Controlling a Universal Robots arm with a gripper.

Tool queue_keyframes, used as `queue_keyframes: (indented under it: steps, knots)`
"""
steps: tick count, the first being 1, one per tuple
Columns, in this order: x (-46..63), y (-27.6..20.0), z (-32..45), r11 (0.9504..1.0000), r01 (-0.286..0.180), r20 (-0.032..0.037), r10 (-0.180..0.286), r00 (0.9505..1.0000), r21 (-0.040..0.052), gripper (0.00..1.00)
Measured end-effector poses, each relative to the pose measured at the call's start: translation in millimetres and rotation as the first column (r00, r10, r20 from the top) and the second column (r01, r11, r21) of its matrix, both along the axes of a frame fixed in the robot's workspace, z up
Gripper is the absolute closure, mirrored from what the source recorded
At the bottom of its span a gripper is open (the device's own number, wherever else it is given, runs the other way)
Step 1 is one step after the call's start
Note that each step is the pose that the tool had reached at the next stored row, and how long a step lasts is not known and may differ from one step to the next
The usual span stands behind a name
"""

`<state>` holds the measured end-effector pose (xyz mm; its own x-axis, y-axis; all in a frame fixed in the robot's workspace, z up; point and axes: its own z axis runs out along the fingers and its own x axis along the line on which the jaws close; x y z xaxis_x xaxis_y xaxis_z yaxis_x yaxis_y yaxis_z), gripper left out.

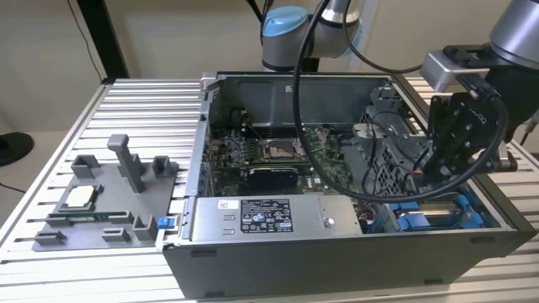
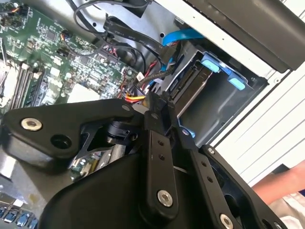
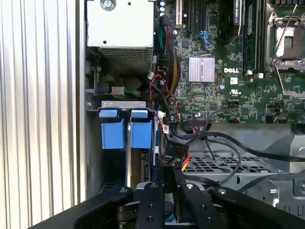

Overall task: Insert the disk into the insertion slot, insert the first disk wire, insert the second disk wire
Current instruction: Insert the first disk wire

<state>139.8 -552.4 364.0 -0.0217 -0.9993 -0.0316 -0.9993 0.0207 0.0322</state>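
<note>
Exterior view: the gripper (image 1: 425, 173) hangs inside the computer case (image 1: 337, 265) above the disk (image 1: 438, 219) seated at a case corner, fingers narrow (pinching the red-yellow disk wire (image 3: 183, 164)).

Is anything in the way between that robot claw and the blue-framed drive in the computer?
Wires and the bay's metal frame show between them. The disk sits in its bay, and the gripper hangs close beside it. A bundle of red, yellow and black wires runs right by the gripper's tip, next to the bay.
</note>
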Motion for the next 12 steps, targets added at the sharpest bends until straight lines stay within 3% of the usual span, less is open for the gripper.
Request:
queue_keyframes:
  steps: [4,12]
  knots:
    - [0.3,-0.6,0.1,0.9999,0.000,-0.0064,0.000,1.0000,-0.0143,1.00]
    - [0.5,-0.6,0.0,0.9999,0.000,-0.0075,0.000,1.0000,-0.0155,1.00]
